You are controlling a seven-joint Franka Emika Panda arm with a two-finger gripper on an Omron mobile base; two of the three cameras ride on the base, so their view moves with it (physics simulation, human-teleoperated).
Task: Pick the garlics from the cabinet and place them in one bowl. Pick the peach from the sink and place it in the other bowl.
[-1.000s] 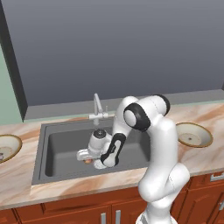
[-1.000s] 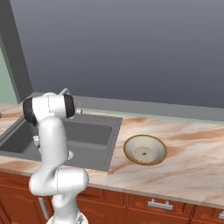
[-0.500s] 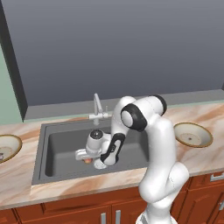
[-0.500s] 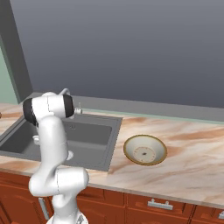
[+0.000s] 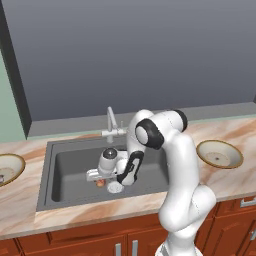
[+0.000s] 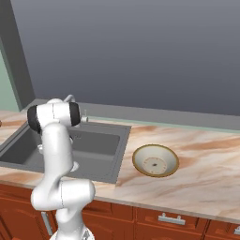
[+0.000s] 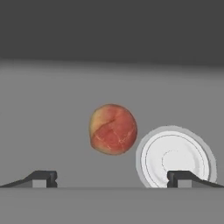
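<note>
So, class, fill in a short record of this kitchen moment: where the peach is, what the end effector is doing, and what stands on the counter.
peach: on the sink floor, beside the round drain, not held
end effector: open, low in the sink, fingertips either side of the peach, short of it
faucet: at the sink's back edge
bowl right of sink: on the counter, no fruit in it
bowl left of sink: at the picture's edge, contents unclear
</note>
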